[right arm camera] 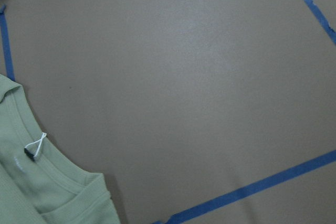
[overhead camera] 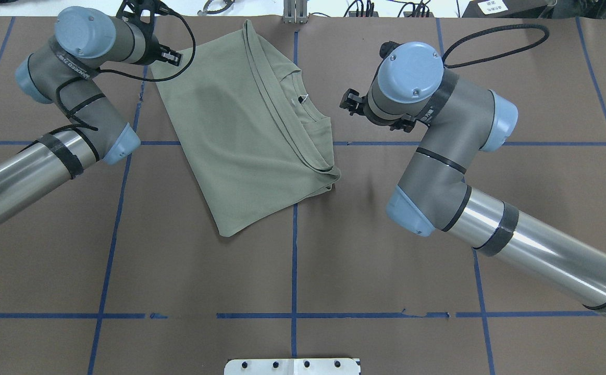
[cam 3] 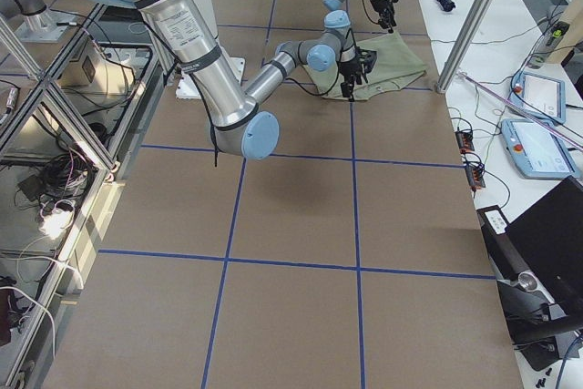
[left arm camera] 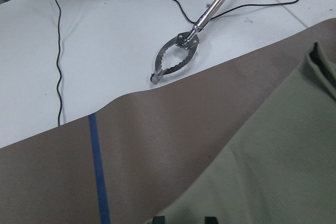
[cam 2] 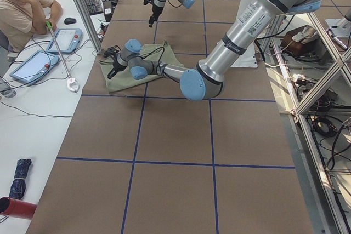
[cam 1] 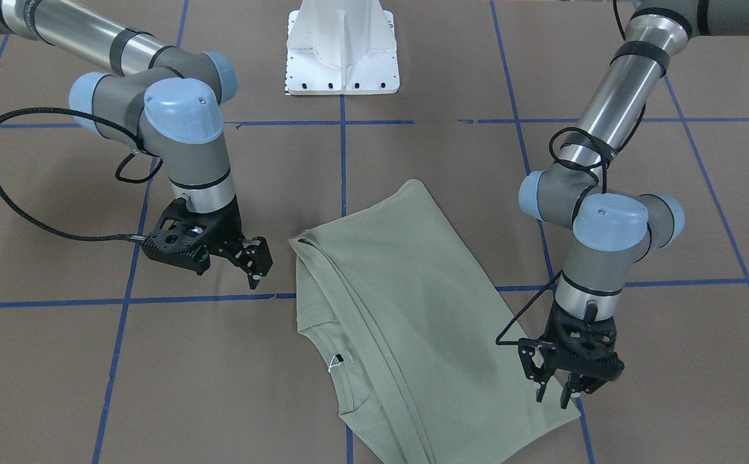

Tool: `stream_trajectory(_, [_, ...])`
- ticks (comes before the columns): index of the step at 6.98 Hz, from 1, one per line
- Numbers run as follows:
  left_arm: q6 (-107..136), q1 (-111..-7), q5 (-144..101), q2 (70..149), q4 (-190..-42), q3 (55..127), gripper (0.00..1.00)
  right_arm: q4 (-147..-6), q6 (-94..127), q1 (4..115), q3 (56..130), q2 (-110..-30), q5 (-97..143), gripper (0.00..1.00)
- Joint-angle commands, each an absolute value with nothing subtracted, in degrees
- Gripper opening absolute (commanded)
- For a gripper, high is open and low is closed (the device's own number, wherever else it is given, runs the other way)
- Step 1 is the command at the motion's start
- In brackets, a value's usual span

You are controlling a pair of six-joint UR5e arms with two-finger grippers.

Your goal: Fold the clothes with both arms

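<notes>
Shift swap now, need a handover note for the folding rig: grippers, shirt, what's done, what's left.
Left gripper: open, empty, over the shirt's edge.
Right gripper: looks open, empty, off the cloth beside the folded corner.
Shirt: flat on the table, folded lengthwise, neck tag exposed.
Done: lengthwise fold.
Left: probably a crosswise fold; neither gripper has a grasp yet.

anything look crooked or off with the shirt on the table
The shirt lies skewed to the blue tape lines, and its folded layers are staggered near the collar rather than edge to edge. Nothing looks torn or spilled.
</notes>
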State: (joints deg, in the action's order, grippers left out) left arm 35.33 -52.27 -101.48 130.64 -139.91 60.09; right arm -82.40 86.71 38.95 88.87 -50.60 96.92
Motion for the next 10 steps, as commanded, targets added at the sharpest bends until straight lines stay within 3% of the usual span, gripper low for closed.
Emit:
stream_trajectory(1, [35.51, -52.47, -105.12, 126.66, -140.54, 65.55, 1.00, -76.78, 95.42, 36.13, 81.44, -46.24, 92.39, 0.89])
stream_trajectory(3, [35.60, -52.30, -105.12, 126.39, -141.06, 65.57, 1.00, -72.42, 96.15, 34.37, 75.34, -44.22, 91.59, 0.84])
stream_trajectory(7, [35.51, -51.86, -105.12, 126.03, -141.33, 65.30, 1.00, -72.60, 95.72, 30.77, 73.48, -44.38, 88.43, 0.72])
stream_trajectory(10, [35.51, -51.86, -105.12, 125.95, -141.42, 65.21, 1.00, -72.77, 95.19, 30.32, 73.39, -44.56, 88.33, 0.55])
